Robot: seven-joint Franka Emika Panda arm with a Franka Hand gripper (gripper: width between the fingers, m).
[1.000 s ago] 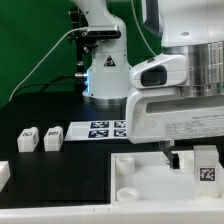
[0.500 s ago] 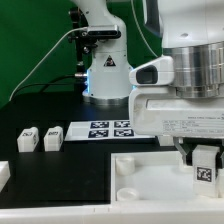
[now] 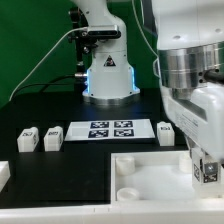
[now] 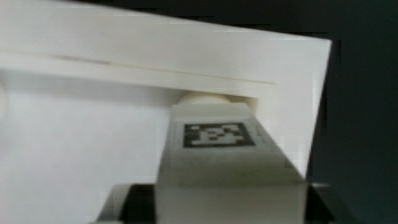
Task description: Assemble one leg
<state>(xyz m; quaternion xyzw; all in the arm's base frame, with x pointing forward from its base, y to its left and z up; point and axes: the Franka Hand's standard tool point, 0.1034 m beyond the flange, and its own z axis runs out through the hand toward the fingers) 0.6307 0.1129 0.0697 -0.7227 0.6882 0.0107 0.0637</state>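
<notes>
We see the leg [image 3: 208, 171], its black-and-white tag facing us, clamped in the pincer [image 3: 207, 176] over the tray [image 3: 150, 172] by the exterior view's right edge. No writing is legible. Half a second ago the wrist was turned squarer. Three spare blocks [image 3: 28, 139] sit on the counter [image 3: 60, 165].

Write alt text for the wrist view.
A white leg with a black-and-white tag stands upright, its round tip at a corner of the white tray. The gripper's dark fingers flank its near end.
</notes>
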